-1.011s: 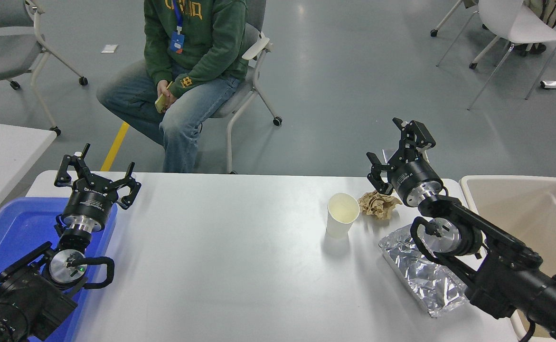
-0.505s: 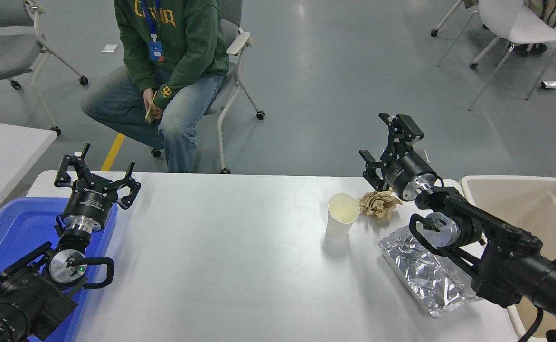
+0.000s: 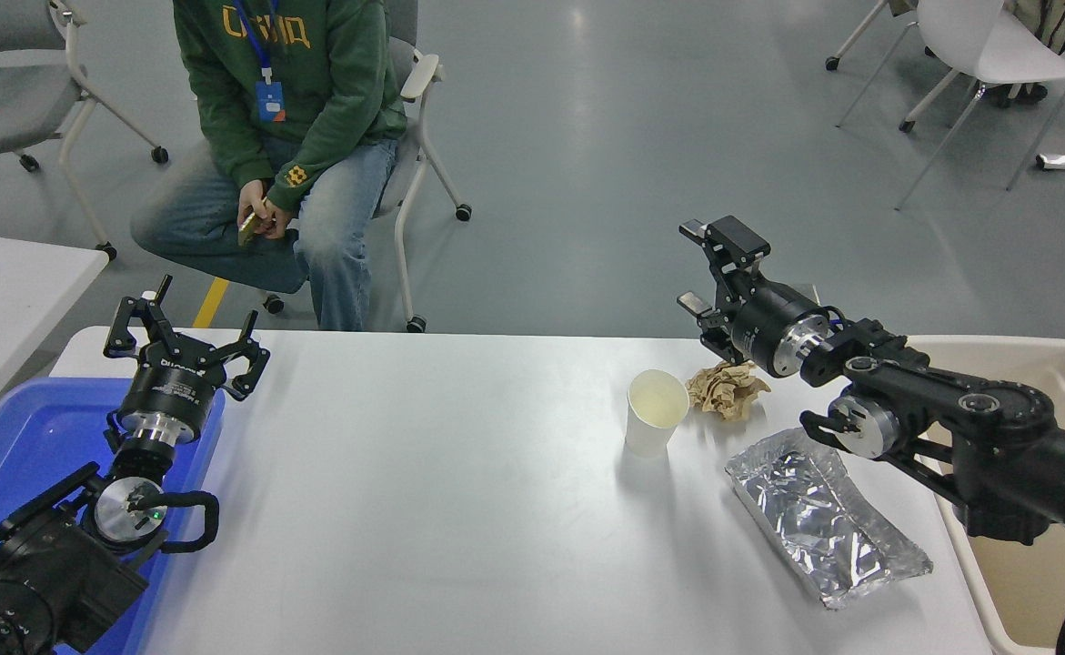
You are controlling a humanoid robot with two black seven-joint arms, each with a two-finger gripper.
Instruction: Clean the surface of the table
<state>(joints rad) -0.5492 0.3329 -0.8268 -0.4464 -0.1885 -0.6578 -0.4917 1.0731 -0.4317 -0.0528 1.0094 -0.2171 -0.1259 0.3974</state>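
Table surface (image 3: 459,509): the glossy white top fills the lower part of your head view, its far edge running straight across the middle of the picture and its rounded far-left corner showing beside the blue tray (image 3: 14,446). You have a wide bare stretch through the middle, between the tray at the left and the litter at the right.

Beige bin (image 3: 1032,564): it stands just past the table's right edge; the part of its inside that you can see holds nothing. The blue tray overlaps the table's left edge, and its visible floor is bare.

Left arm: parked at the lower left over the tray, with the left gripper (image 3: 185,341) pointing away from you, its fingers spread apart and holding nothing.

Right arm: it enters from the right edge over the bin. The right gripper (image 3: 709,268) is raised beyond the table's far edge, fingers apart, holding nothing.

Foil bag (image 3: 828,528): crumpled and silver, it lies near the right edge, angled toward the near-right corner.

Paper cup (image 3: 657,414): it stands upright left of the foil; what it holds cannot be told. A crumpled brown paper ball (image 3: 726,389) lies just right of it, near the far edge.
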